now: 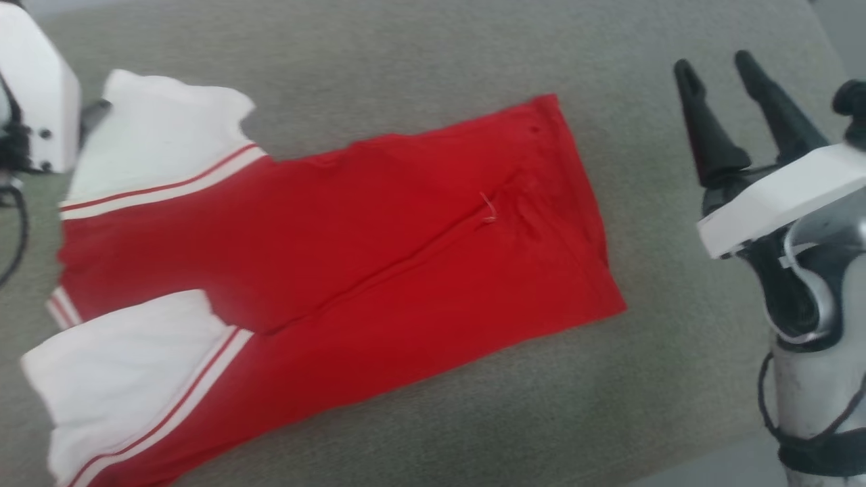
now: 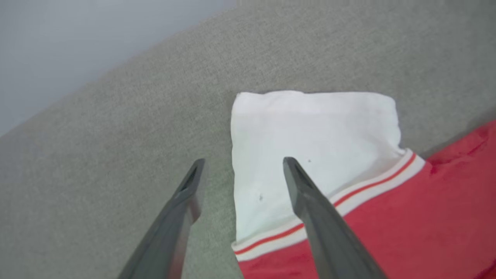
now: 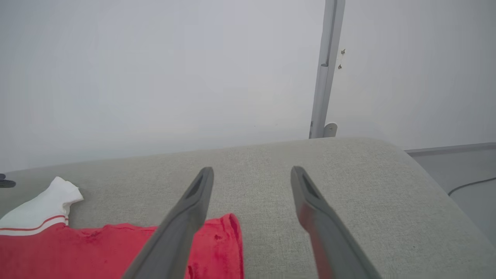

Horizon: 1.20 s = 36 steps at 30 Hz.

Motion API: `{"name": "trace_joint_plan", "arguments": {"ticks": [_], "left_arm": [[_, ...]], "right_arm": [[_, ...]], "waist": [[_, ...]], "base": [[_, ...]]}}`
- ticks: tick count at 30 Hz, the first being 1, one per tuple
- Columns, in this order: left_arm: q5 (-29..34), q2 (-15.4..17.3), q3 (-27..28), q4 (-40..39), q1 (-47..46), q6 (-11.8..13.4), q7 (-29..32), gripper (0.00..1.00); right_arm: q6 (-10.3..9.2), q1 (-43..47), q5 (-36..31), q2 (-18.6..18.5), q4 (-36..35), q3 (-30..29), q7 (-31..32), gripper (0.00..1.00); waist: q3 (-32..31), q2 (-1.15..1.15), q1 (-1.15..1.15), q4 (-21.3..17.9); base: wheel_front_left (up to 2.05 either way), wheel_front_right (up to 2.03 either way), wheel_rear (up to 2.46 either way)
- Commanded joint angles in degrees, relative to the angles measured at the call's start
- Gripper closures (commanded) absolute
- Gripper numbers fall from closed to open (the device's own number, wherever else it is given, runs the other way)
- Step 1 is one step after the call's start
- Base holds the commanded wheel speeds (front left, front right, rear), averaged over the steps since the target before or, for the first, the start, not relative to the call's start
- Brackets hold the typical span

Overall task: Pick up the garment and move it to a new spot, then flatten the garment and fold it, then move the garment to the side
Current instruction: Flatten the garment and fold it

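The garment [image 1: 379,237] lies flat on the grey padded surface [image 1: 406,54], folded lengthwise into a long red strip. Its two white sleeves with red-and-white trim are at the left end. My left gripper [image 2: 244,161] hovers open over the upper white sleeve [image 2: 310,124], one finger above the sleeve and the other above bare surface. Nothing is between its fingers. My right gripper [image 1: 714,67] stands open and empty to the right of the garment's hem, apart from it. In the right wrist view the right gripper [image 3: 252,169] points past the red hem [image 3: 221,244] toward the wall.
The left arm's white housing [image 1: 30,88] sits at the upper left by the sleeve. The padded surface ends in a rounded edge [image 3: 426,174] on the right, with floor and a cable [image 3: 465,186] beyond. A grey post [image 3: 327,69] stands against the wall behind.
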Motion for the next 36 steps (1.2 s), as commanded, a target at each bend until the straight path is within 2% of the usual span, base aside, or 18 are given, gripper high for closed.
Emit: {"name": "trace_joint_plan", "arguments": {"ticks": [1,9,17,18,19,20,23,28,36], "left_arm": [[0.8,-0.2,0.0,2.2,-1.5,-1.1,-0.7,0.0],[2.1,-3.2,-0.2,14.1,-6.6,-4.8,-1.5,0.0],[1.0,-6.2,-2.0,23.8,-6.7,-5.3,4.7,0.0],[0.3,-6.8,-1.8,24.9,-6.4,-4.6,5.2,0.23],[-0.4,-7.7,-1.8,25.7,-6.0,-4.5,6.4,0.66],[-0.8,-8.5,-1.9,26.3,-5.4,-4.4,7.0,1.0],[-1.8,-10.3,-1.9,28.0,-4.5,-3.6,8.3,1.0],[-1.1,-12.8,-2.1,27.9,-7.0,-4.8,6.7,1.0],[-0.6,-16.1,-2.0,28.3,-10.9,-6.0,4.7,1.0]], "right_arm": [[0.02,0.1,0.3,0.4,0.3,0.5,-1.0,0.0],[0.02,0.6,0.2,1.7,1.4,1.6,-2.3,0.0],[0.02,-0.4,0.6,2.1,2.2,3.4,1.6,0.0],[0.02,-0.7,1.2,2.1,2.2,3.8,2.5,0.0],[0.03,-0.9,1.4,2.1,2.4,3.8,3.3,0.0],[0.02,-1.1,1.2,1.7,2.8,4.0,4.5,0.0],[0.02,-2.3,1.5,1.2,3.8,5.0,7.3,0.0],[0.03,-6.3,2.1,-0.2,6.5,7.8,13.4,0.0],[0.02,-15.1,0.8,-2.8,15.9,11.0,22.4,0.0]], "waist": [[2.6,0.0,0.0,-2.7],[5.6,0.0,0.0,-5.0],[7.7,0.0,0.0,-5.5],[7.9,0.0,0.0,-5.4],[8.1,0.0,0.0,-5.3],[8.3,0.0,0.0,-5.1],[8.6,0.0,0.0,-4.3],[9.3,0.0,0.0,-2.4],[10.5,0.0,0.0,1.0]], "base": [[0.0,0.0,0.0],[0.0,0.0,0.0],[0.0,0.0,0.0],[0.0,0.0,0.0],[0.0,0.0,0.0],[0.0,0.0,0.0],[0.0,0.0,0.0],[0.0,0.0,0.0],[0.0,0.0,0.0]]}}
